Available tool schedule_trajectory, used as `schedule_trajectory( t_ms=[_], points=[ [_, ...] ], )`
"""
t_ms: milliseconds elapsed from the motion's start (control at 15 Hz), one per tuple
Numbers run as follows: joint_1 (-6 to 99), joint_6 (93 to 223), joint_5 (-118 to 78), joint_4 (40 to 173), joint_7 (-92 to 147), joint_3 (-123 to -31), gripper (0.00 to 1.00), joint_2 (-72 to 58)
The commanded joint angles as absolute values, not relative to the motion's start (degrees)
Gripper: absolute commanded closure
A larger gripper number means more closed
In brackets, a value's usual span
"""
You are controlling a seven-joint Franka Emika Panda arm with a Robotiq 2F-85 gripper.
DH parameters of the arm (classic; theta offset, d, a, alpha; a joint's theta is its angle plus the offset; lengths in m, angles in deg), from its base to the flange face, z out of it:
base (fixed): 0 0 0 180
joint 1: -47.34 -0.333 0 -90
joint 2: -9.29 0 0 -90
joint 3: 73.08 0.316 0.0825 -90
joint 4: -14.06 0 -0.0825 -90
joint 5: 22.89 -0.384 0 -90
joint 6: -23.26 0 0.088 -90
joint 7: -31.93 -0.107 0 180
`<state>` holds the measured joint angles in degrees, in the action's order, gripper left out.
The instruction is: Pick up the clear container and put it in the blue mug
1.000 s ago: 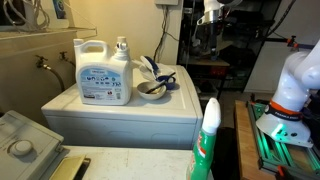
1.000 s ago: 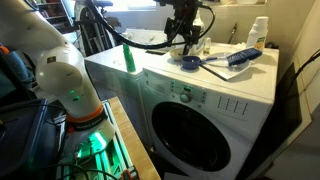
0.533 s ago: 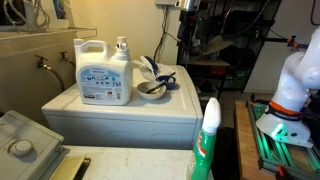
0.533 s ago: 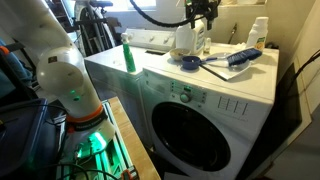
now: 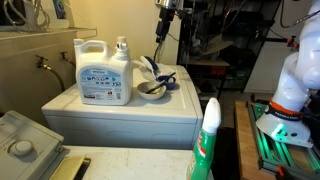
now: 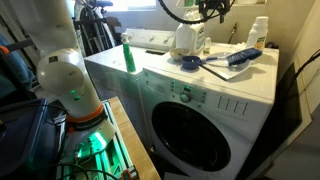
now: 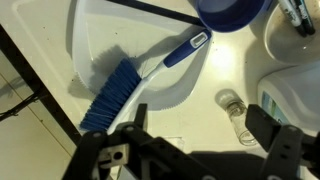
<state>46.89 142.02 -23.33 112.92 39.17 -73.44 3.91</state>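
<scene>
The clear container (image 7: 233,108), a small see-through bottle with a whitish top, stands upright on the white washer top (image 7: 160,115), right beside the detergent jug. It also shows in exterior view 2. The dark blue mug (image 7: 232,12) sits further along the top, near the brush (image 5: 150,67), and shows in both exterior views (image 6: 190,62). My gripper (image 7: 200,130) hangs high above the washer (image 5: 165,14) (image 6: 215,8), open and empty. The container lies between the jaws in the wrist view, far below them.
A big white jug with a blue label (image 5: 103,72) stands next to the container. An off-white bowl (image 5: 152,90) and a blue brush (image 7: 130,85) lie near the mug. A green-and-white bottle (image 5: 209,140) stands in the foreground. A white bottle (image 6: 258,33) stands at the washer's back.
My gripper has moved sideways above the washer over the last second, from off to one side to over the jug and container. Nothing on the washer has moved.
</scene>
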Motion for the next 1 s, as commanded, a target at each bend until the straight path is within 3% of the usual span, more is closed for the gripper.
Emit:
schedule_trajectory(
  t_ms=[0,400,933],
  points=[
    [47.1,141.9,-23.3,112.7,39.1,-73.2,0.00,3.9],
    [48.0,150.8,-30.0,95.8,54.7,-70.1,0.00,-9.0],
    [52.3,131.0,-41.7,70.7,71.1,-62.2,0.00,-29.1]
  ],
)
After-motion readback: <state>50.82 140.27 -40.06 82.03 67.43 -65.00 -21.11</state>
